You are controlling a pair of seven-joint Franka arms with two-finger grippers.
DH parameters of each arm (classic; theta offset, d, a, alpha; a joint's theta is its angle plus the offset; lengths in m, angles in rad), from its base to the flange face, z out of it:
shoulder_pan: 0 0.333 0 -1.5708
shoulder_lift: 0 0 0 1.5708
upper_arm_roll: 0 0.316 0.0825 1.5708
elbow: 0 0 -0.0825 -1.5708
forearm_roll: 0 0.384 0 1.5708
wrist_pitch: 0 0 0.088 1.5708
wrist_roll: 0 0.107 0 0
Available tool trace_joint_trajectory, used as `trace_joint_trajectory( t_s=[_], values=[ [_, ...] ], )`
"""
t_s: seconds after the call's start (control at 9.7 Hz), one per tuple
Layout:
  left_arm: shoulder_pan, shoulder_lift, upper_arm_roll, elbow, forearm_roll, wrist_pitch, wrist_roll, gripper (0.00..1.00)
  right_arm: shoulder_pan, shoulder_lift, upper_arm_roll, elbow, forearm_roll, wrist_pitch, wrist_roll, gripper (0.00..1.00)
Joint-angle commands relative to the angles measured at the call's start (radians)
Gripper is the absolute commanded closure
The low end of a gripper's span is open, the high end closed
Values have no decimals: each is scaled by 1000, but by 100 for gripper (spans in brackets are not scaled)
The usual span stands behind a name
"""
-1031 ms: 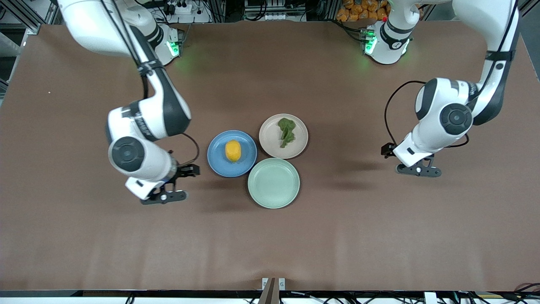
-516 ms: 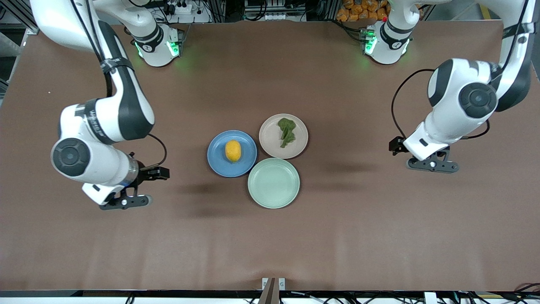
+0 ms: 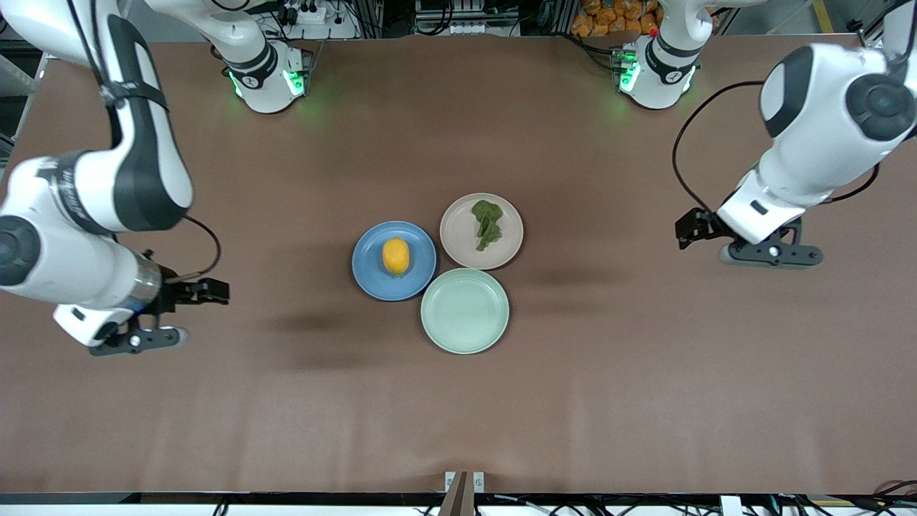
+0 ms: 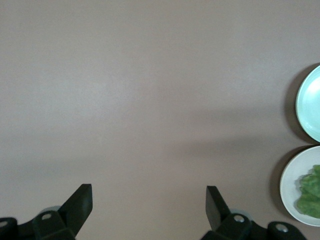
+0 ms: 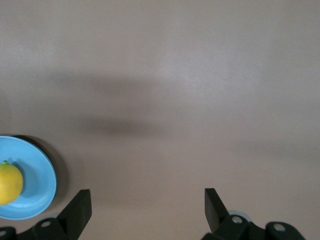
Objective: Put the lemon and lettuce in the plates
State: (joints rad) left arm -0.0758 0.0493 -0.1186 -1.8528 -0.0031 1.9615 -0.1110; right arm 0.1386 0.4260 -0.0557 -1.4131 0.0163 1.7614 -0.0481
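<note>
Small oval yellow lemon (image 3: pixel 396 256) sits in the round blue plate (image 3: pixel 372 278); dark green wrinkly lettuce leaf (image 3: pixel 487 223) in the beige-pink plate (image 3: pixel 458 244). Pale mint-green plate (image 3: pixel 465 311) touches both. Right gripper (image 3: pixel 136 338) and left gripper (image 3: pixel 770 253) hover over bare brown table (image 3: pixel 458 401), well apart from the plates, fingers spread, holding nothing.

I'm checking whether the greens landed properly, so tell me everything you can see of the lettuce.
The lettuce is a small, dark green, wrinkly leaf piece, longer than wide, with a broader ruffled end and a narrower end pointing toward the front camera. It lies flat and wholly inside the beige plate, resting on its surface. No gripper touches it. The left wrist view catches most of it, cut off at the right border.
</note>
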Motion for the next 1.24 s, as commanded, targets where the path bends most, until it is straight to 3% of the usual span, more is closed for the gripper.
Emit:
trace_joint_trajectory(
  t_s=[0.0,0.52,1.13],
  values=[
    [2,-6,4,84,-28,-96,-30,0,-7,-114,-3,-119,-13,15,-10,0],
    [-2,-5,4,227,-25,-268,-29,0,-45,-275,-3,-282,-13,61,-12,0],
    [5,-5,-3,299,9,-312,-21,0,-94,-414,2,-308,-10,-12,-12,0]
  ],
)
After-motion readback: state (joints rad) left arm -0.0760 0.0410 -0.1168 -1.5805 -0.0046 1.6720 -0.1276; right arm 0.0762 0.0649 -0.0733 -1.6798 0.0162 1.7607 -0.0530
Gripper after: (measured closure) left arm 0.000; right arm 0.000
